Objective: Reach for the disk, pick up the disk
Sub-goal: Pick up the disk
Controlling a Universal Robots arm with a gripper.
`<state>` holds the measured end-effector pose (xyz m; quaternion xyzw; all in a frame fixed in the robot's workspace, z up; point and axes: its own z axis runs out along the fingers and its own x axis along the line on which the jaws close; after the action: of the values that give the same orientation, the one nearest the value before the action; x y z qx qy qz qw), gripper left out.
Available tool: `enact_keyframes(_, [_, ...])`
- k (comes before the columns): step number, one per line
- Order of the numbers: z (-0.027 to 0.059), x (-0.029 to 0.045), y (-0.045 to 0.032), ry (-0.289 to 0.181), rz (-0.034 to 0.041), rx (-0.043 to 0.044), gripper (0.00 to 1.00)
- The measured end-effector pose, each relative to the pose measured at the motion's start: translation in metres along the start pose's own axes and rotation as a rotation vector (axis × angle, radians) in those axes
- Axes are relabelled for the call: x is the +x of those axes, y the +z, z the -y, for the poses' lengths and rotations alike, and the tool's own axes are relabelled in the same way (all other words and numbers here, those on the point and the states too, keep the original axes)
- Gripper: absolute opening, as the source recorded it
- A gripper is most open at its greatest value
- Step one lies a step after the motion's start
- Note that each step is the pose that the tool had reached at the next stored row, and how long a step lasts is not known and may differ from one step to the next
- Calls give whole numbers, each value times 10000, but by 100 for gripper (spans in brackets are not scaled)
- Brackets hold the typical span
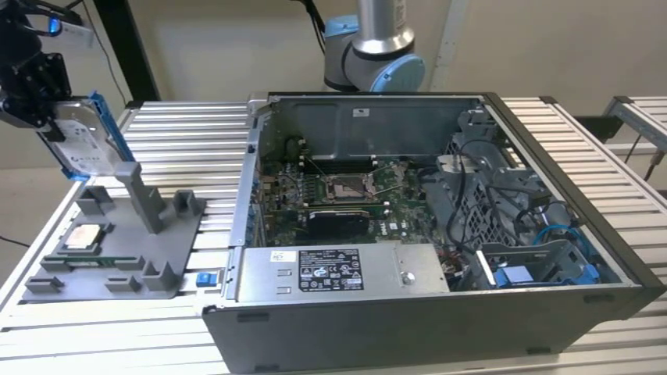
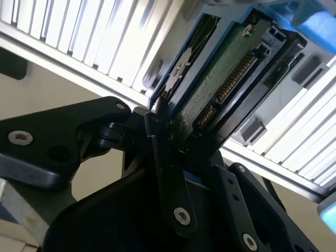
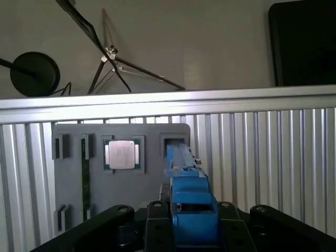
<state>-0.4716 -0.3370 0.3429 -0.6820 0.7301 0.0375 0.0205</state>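
At the exterior view's far left, the gripper (image 1: 52,117), partly cut off, clamps the disk (image 1: 87,148) edgewise above the grey tray (image 1: 99,273).

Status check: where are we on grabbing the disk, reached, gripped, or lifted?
Done: the reach and the grip; in the second wrist view the fingers are shut on the disk along its edge. In hand: the gripper holds the disk on edge, raised above the grey fixture and apparently clear of it. Left: nothing of the pick-up looks undone.
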Motion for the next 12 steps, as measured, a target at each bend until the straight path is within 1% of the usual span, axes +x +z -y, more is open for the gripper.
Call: enact_keyframes(12, [-4,-11,-133,0,0,0,0])
